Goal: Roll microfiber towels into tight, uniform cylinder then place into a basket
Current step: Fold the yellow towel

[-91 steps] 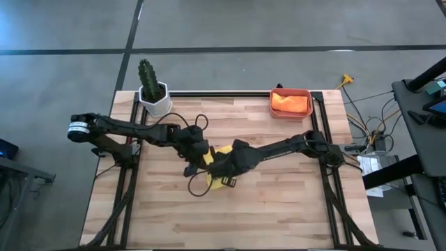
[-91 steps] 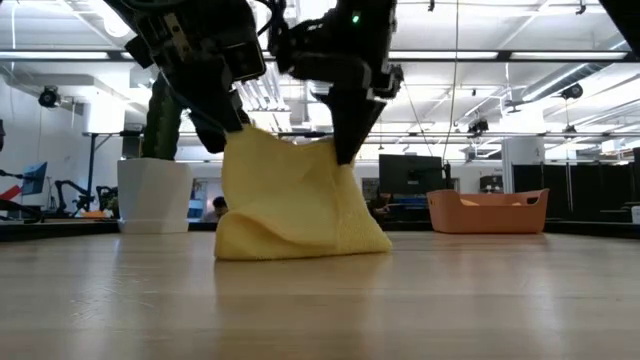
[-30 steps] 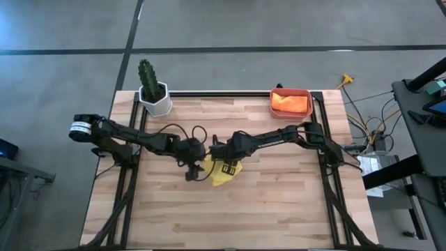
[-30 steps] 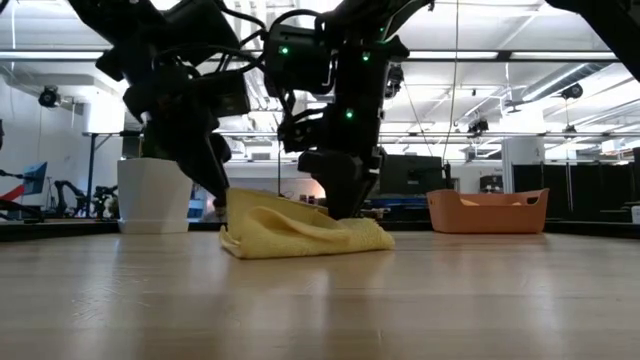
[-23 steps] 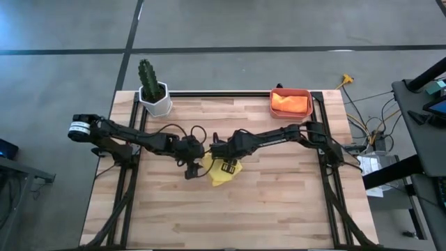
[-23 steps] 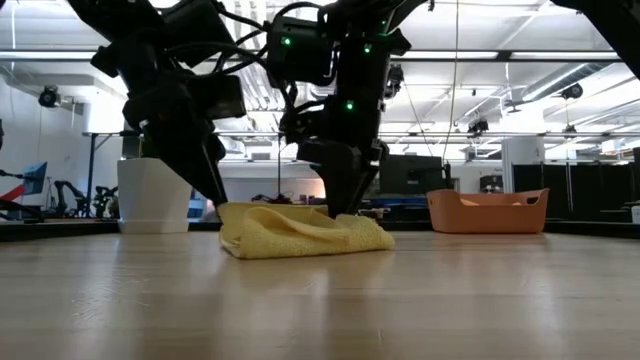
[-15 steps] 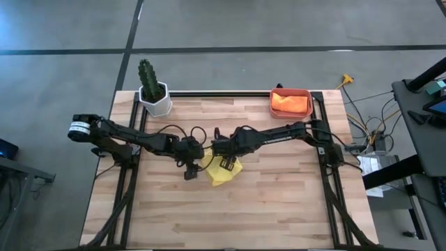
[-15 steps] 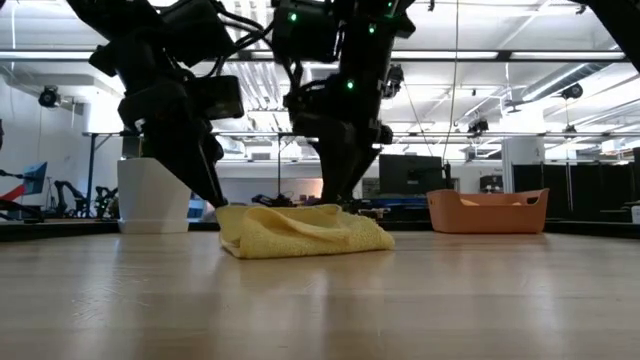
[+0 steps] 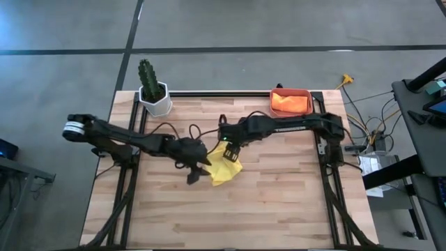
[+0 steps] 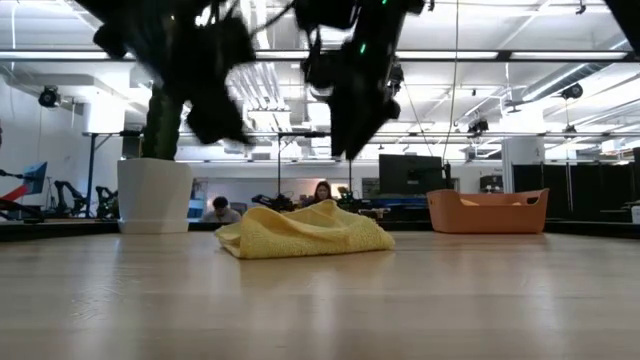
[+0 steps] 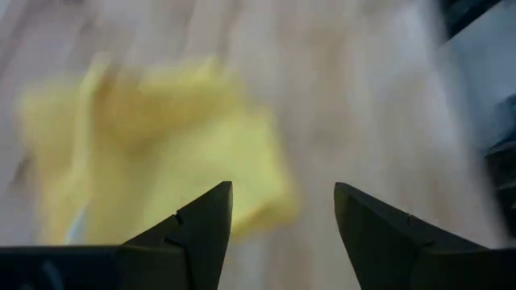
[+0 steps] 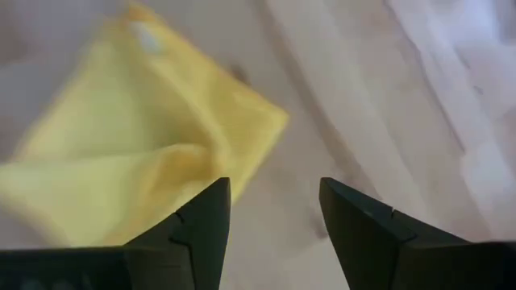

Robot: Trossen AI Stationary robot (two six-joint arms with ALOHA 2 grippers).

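Yellow microfiber towel [image 10: 305, 231] lies crumpled in a low heap on the wooden desk [image 9: 279, 202], free of both arms. The left fingers [image 11: 282, 234] hang above it, spread apart and empty, with the cloth just ahead of and beneath their tips. The right fingers [image 12: 270, 225] hover on the towel's other side, likewise apart and holding nothing. Well beyond the right fingers, at the desk's far corner, the salmon-red basket [image 9: 290, 111] holds the orange towel [image 9: 290, 102]. A white pot with a cactus [image 9: 153, 89] stands at the other far corner.
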